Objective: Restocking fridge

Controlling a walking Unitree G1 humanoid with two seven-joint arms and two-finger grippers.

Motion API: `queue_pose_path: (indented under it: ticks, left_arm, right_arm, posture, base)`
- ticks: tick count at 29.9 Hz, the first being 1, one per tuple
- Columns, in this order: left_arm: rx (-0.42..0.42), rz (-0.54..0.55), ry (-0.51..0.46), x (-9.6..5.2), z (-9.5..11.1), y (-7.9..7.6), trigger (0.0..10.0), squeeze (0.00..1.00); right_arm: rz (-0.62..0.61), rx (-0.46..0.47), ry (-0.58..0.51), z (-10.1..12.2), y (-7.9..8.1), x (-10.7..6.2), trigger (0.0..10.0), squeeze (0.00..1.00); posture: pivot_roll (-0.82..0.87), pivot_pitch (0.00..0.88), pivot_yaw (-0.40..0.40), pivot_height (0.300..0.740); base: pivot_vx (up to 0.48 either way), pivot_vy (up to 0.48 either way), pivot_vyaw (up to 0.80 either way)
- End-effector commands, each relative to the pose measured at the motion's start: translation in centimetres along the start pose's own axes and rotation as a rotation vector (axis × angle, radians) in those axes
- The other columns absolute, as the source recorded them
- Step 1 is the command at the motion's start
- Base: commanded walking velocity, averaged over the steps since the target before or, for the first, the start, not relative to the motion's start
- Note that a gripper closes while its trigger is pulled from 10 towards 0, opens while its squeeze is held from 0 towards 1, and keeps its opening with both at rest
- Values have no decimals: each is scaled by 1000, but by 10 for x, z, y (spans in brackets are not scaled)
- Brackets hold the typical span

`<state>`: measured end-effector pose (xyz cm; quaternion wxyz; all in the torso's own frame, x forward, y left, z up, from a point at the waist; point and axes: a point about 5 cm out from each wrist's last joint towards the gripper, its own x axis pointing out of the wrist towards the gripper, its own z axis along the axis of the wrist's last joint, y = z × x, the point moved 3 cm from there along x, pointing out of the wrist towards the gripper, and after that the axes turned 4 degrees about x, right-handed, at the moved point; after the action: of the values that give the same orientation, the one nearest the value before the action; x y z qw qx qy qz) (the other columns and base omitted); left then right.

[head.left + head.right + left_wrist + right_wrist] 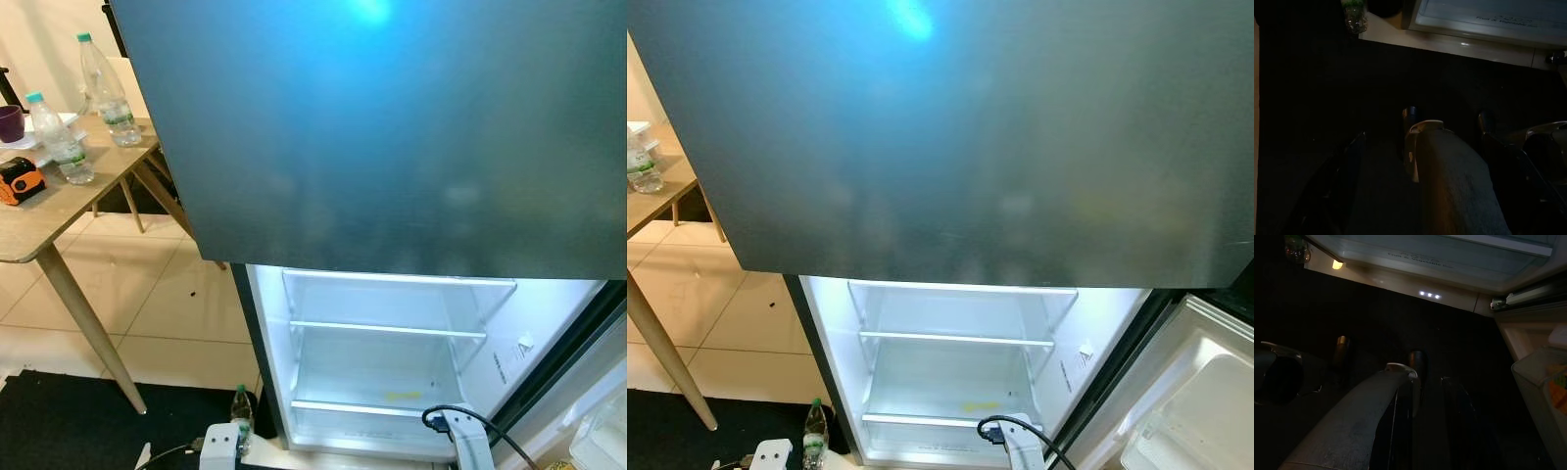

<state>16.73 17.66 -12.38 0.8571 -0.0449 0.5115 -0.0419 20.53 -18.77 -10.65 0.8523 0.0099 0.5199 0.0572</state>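
Standing close before the fridge (392, 147), upper door shut, lower compartment (382, 362) lying open and lit. Showing bare glass shelves (387, 330) inside, nothing stocked yet apart from a small yellowish mark low down, too small to tell. Lower door (1195, 411) swung out on the right, its bins looking mostly bare; something orange glimpsed in one bin in the right wrist view.

Waiting for stocking: one water bottle with a green cap (241, 409) standing on the black mat (59, 421) just beside the fridge's left bottom corner; two more water bottles (59, 139) standing upright on the tabletop (59, 206) well off to the left, near a purple cup (11, 123) and an orange tape measure (20, 180).

Left hand (1447, 134) and right hand (1381, 357) both hanging low over the dark mat, carrying nothing visible; too dark to tell whether either is spread or closed.

Judging the task barely begun: fridge opened, every bottle left to fetch and shelve.
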Motion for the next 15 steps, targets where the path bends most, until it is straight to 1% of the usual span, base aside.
queue_pose_path:
  ticks: [1,15]
  left_arm:
    - [-15,-5,7,1,-2,-3,10000,0]
    - [-13,-5,7,1,-2,-3,10000,0]
  right_arm:
    - [-1,3,14,-3,-1,0,10000,0]
    - [-1,2,15,-3,-1,0,10000,0]
  posture:
    - [-9,0,0,740]
    - [-9,0,-1,740]
  base:
    - [0,0,0]
    - [0,0,0]
